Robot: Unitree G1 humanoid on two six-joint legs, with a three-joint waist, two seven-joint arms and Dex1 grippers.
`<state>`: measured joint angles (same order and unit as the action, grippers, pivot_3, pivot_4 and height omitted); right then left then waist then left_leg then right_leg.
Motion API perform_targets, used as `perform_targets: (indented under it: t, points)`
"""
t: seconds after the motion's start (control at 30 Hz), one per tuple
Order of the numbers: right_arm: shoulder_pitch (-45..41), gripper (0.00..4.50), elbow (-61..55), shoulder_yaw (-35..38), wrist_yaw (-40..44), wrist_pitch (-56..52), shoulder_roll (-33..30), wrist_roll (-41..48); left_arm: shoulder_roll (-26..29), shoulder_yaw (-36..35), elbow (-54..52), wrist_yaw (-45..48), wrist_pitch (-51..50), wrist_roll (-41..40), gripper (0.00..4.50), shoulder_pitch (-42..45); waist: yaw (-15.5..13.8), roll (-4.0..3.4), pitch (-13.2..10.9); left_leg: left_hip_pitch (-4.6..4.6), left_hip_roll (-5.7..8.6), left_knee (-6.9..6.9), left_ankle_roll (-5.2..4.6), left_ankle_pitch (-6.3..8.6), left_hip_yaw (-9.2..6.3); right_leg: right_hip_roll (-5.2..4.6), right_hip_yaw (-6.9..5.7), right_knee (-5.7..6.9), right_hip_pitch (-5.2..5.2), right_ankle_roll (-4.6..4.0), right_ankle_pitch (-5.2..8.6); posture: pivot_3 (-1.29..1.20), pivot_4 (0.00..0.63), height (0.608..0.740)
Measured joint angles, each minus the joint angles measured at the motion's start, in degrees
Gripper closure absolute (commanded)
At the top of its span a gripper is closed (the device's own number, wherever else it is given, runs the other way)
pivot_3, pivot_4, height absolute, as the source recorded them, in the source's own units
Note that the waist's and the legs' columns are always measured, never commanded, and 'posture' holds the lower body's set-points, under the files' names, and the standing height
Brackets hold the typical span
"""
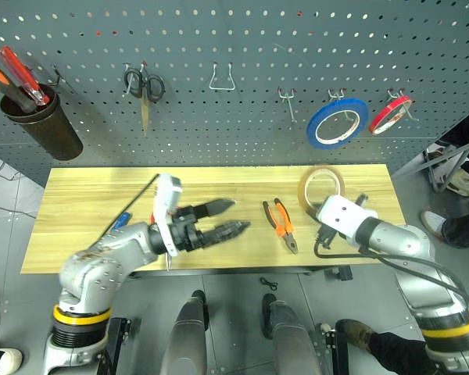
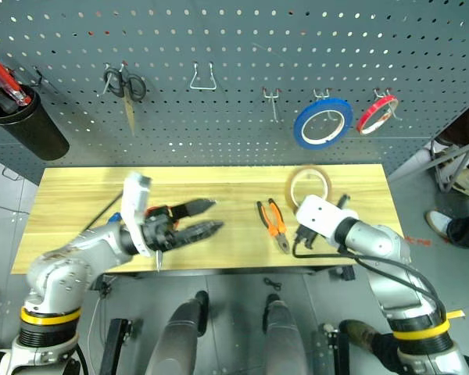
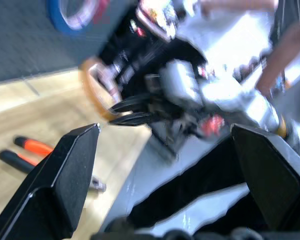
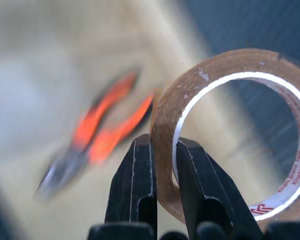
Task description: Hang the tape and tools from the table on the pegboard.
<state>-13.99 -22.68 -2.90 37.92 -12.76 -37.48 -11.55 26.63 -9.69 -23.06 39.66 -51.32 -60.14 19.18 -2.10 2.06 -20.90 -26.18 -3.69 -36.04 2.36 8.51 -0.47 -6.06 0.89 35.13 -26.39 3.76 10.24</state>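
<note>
While my right fingers (image 4: 162,192) are pinched shut on just the thin wall of the tape (image 4: 230,130), 1 finger inside the ring and 1 outside, I judge the roll could swing or slip out on the way to the pegboard (image 1: 242,70). With the roll tilted between the fingers, it could catch a hook tip instead of sliding on. My left fingers (image 1: 227,217) are spread wide and hold nothing; they point toward the pliers (image 1: 281,225), which lie flat between the 2 sets of fingers. The tabletop (image 1: 86,195) is pale wood plank. Beyond the fingers the pegboard holds 2 tape rolls, blue (image 1: 338,123) and red (image 1: 390,114), black scissors (image 1: 144,86) and a cup (image 1: 43,121) of screwdrivers, with free hooks between.
</note>
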Motion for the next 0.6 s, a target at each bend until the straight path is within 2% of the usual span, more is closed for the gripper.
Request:
perform_targets:
  t: [0.1, 0.23, 0.4, 0.6]
  points:
    - [-3.8, 4.25, -2.6, -1.7, -4.1, 3.3, 2.6, -3.1, 0.4, -4.8, 0.2, -6.5, -2.4, -9.1, 0.0, 2.9, -0.2, 0.12, 0.1, -0.03, 0.03, -0.15, 0.09, -0.08, -0.03, 0.0, 0.01, -0.08, 0.1, 0.01, -0.16, 0.15, 0.285, 0.737]
    - [-18.2, 4.25, 4.4, -4.7, -8.4, 8.0, 6.5, -5.7, 0.8, -8.5, 2.9, -13.7, -2.6, -18.4, 0.0, 8.9, -0.2, 0.23, 0.3, -0.12, 0.04, -0.23, 0.04, -0.29, -0.03, 0.0, 0.0, -0.19, 0.1, -0.14, -0.53, 0.17, 0.271, 0.737]
    - [-24.6, 4.25, 17.8, -4.9, -9.4, 11.7, 6.6, -5.4, 2.8, -10.9, 6.9, -17.4, -2.1, -22.4, 0.0, 11.4, -1.5, 0.52, 0.7, -0.17, 0.06, -0.12, 0.08, -0.32, -0.1, 0.04, -0.05, -0.25, 0.13, -0.2, -0.56, 0.19, 0.265, 0.737]
    - [-26.4, 4.25, 22.3, -5.1, -9.9, 13.3, 6.9, -5.1, 3.0, -10.7, 6.4, -18.8, -2.0, -24.1, 0.0, 11.2, -1.8, 0.86, 1.0, -0.1, 0.01, -0.13, 0.23, -0.46, -0.12, 0.09, -0.08, -0.19, 0.14, -0.24, -0.68, 0.2, 0.263, 0.737]
